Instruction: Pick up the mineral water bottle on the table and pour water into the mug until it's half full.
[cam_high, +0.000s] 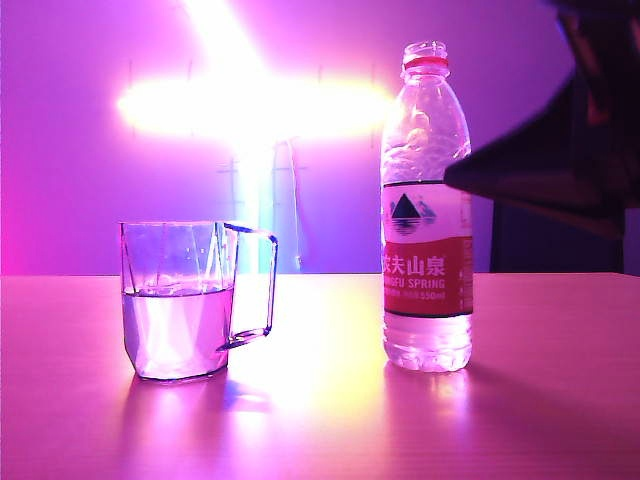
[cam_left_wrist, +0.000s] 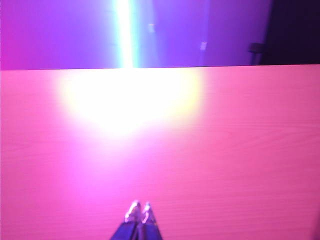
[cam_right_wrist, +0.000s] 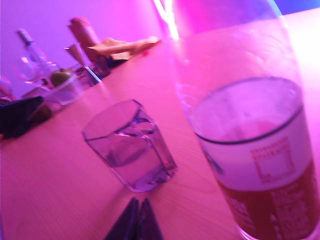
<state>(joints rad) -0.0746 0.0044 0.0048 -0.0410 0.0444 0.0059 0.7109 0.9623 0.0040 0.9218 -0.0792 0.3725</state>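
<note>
— Where do the grippers stand?

— The right gripper (cam_right_wrist: 139, 215) has its two dark fingers pressed together, nothing between them. In its wrist view the tips sit well above the table (cam_right_wrist: 60, 190), with the mineral water bottle (cam_right_wrist: 250, 150) looming just beside them and the mug (cam_right_wrist: 131, 145) a little beyond. Neither one touches the fingers. From the room camera I see only a dark bulk of that arm (cam_high: 560, 150) hanging near the bottle's upper half, and I cannot tell if it touches.

— And the left one?

— The left gripper (cam_left_wrist: 139, 212) is also closed, its shiny tips meeting over bare tabletop. Neither bottle nor mug shows in its view, only the pink wood and a bright glare.

— How do the bottle and mug stand?

— Both upright on the table, well apart. The bottle is on the right of the room view, cap off, red neck ring (cam_high: 425, 63) showing, the label reading "NONGFU SPRING". The mug is on the left, its squared handle (cam_high: 255, 285) turned toward the bottle, with water up to about its middle.

— Anything else?

— At the table's far edge, in the right wrist view, a blurred clutter (cam_right_wrist: 55, 80): something green, a clear bottle, dark shapes.
</note>
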